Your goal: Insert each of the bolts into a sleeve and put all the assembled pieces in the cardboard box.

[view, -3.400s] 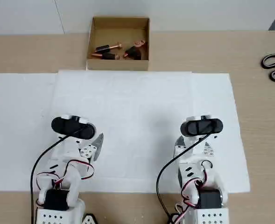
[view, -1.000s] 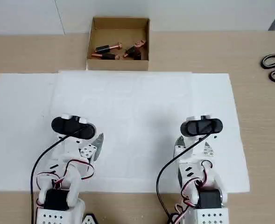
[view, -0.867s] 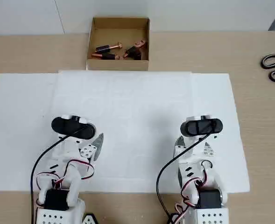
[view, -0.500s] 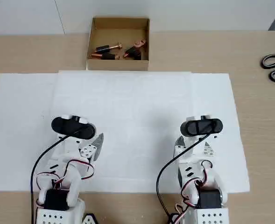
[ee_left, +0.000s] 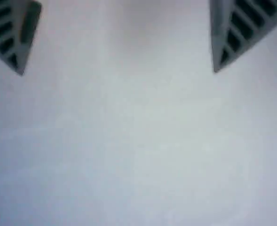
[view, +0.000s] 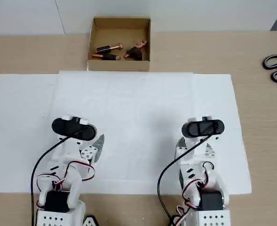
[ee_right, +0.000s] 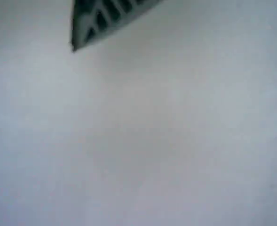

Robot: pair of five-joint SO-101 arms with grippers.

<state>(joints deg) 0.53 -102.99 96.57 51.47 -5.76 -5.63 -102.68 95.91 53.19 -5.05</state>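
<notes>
left gripper [ee_left: 117, 71]: jaws wide apart | over white sheet [ee_left: 138, 155]

both arms sit folded back at the near edge of the desk [view: 35, 52], their bases side by side and well apart. the left arm [view: 58, 200] is toward the near left corner, elbow tucked, wrist bent forward and down. the left gripper [ee_left: 117, 71] points at the surface just ahead of its base, and its two ribbed fingers [ee_left: 234, 33] stand wide apart. the right arm [view: 204, 197] is toward the near right corner in the same tucked pose, with the right gripper [view: 193, 143] hanging low, nose down, close over the surface.
</notes>
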